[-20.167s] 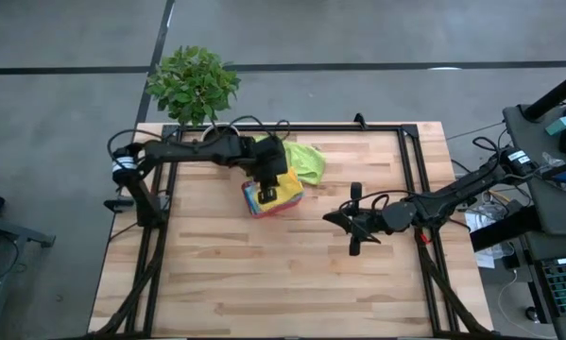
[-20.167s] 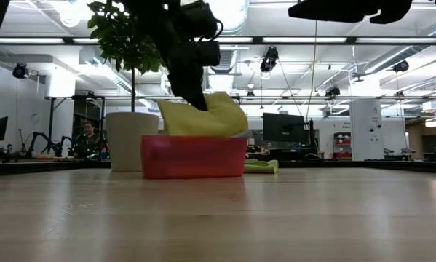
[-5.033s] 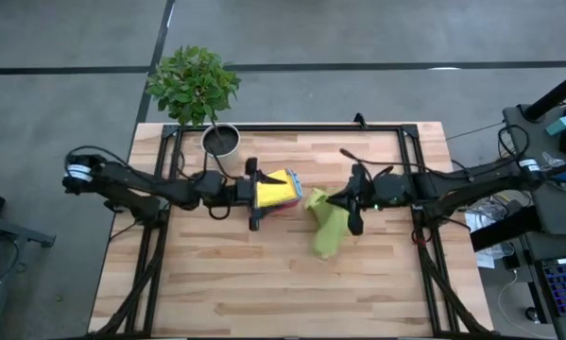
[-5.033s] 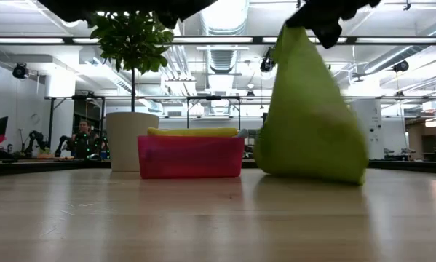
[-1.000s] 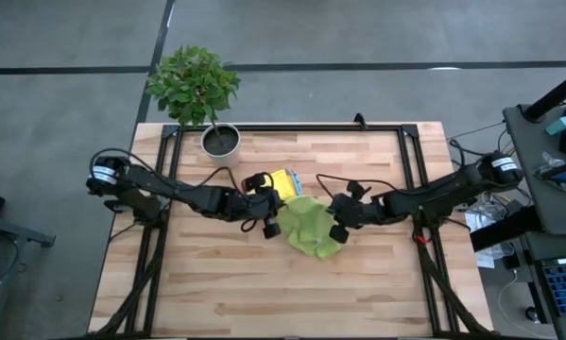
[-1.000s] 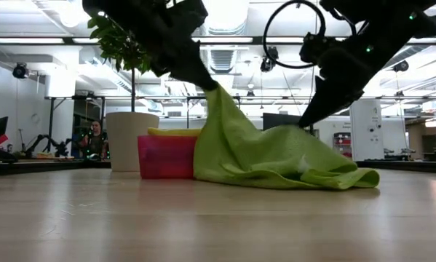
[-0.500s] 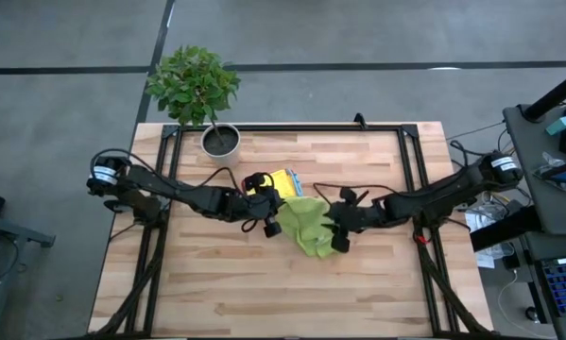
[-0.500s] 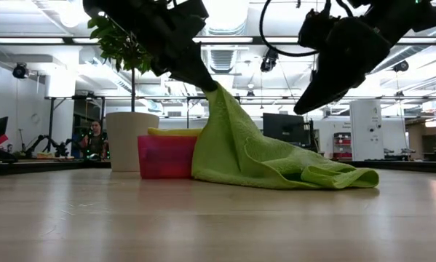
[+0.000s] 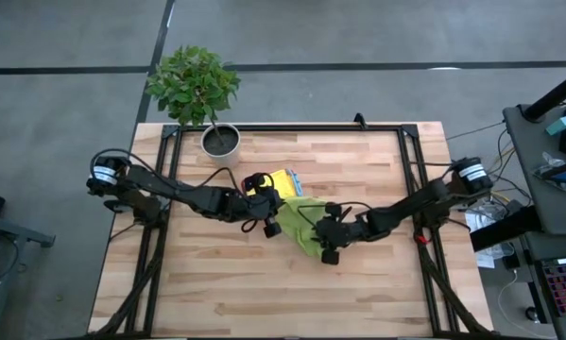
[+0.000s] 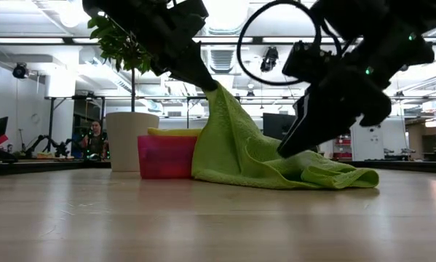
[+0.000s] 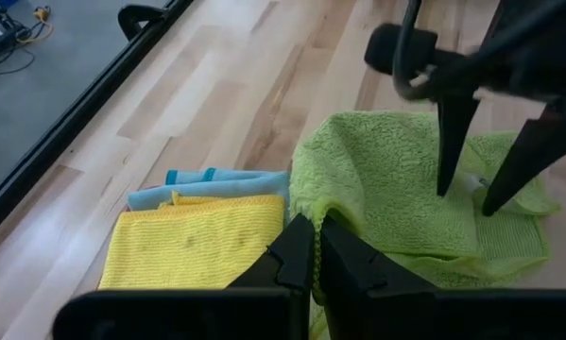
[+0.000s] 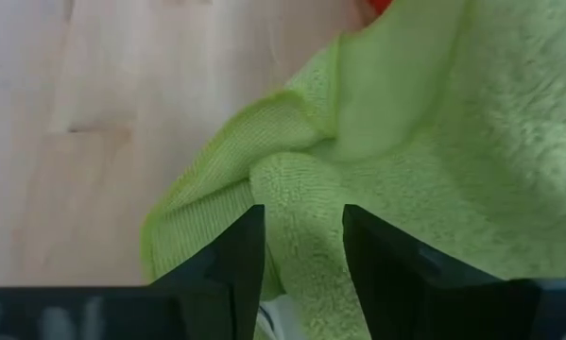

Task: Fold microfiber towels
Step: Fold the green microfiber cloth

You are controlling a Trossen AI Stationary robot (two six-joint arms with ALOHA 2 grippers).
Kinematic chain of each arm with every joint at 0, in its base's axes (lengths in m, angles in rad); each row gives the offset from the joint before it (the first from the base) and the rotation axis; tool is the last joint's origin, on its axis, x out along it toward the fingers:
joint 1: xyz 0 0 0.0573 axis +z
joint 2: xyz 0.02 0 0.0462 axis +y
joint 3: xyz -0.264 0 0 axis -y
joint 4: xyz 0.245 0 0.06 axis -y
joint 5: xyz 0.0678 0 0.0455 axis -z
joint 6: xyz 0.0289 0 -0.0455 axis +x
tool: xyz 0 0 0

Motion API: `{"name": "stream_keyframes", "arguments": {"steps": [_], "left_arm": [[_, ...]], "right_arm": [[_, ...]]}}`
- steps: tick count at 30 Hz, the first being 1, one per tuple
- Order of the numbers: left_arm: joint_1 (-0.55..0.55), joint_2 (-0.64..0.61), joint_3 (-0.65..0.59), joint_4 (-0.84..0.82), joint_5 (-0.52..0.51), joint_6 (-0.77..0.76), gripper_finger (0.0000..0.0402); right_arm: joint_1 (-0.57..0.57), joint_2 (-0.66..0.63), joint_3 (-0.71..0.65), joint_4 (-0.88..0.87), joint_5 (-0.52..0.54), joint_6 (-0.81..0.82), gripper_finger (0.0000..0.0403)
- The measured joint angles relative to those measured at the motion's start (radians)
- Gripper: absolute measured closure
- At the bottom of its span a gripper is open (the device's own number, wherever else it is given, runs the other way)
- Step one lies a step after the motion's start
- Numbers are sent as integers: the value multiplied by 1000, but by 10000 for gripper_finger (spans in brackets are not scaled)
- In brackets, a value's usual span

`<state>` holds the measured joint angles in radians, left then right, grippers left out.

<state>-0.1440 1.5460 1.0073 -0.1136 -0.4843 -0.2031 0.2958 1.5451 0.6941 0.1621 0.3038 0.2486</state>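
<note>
Shifting inward, the right claw [image 9: 324,242] hovers parted over the limp, light lime green towel [image 10: 261,156], best gripped at a corner, as the clenched left claw [image 11: 313,247] does.

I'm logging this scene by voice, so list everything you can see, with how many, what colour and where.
lime green towel: one, lime green, mid-table, one corner lifted, the rest heaped on the wood
yellow towel: one, yellow, on top of the stack in the tray
teal-blue towel: one, light teal-blue, edge showing beside the yellow one
pink tray: one, pink, beside the green towel
potted plant: one, green leaves, pale pot, far left corner of the table
table: one, light wood, black frame
person: one, seated far back in the room
left gripper: shut on the lifted corner
right gripper: open over the heaped towel
</note>
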Motion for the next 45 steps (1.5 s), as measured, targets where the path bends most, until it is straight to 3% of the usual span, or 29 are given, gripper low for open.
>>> {"name": "stream_keyframes", "arguments": {"steps": [22,27,34,36,40,45], "left_arm": [[0,0,1,3,-3,6,401],[0,0,1,2,-3,6,401],[1,0,1,2,-3,9,401],[1,0,1,2,-3,9,402],[1,-1,1,0,-3,16,401],[-13,-36,4,-29,3,54,402]], "right_arm": [[-2,107,0,151,21,-76,282],[-2,117,0,147,11,-77,307],[-2,117,0,108,11,-92,385],[-2,114,0,110,11,-98,390],[1,75,0,98,12,-118,394],[12,-70,2,11,37,-144,394]]}}
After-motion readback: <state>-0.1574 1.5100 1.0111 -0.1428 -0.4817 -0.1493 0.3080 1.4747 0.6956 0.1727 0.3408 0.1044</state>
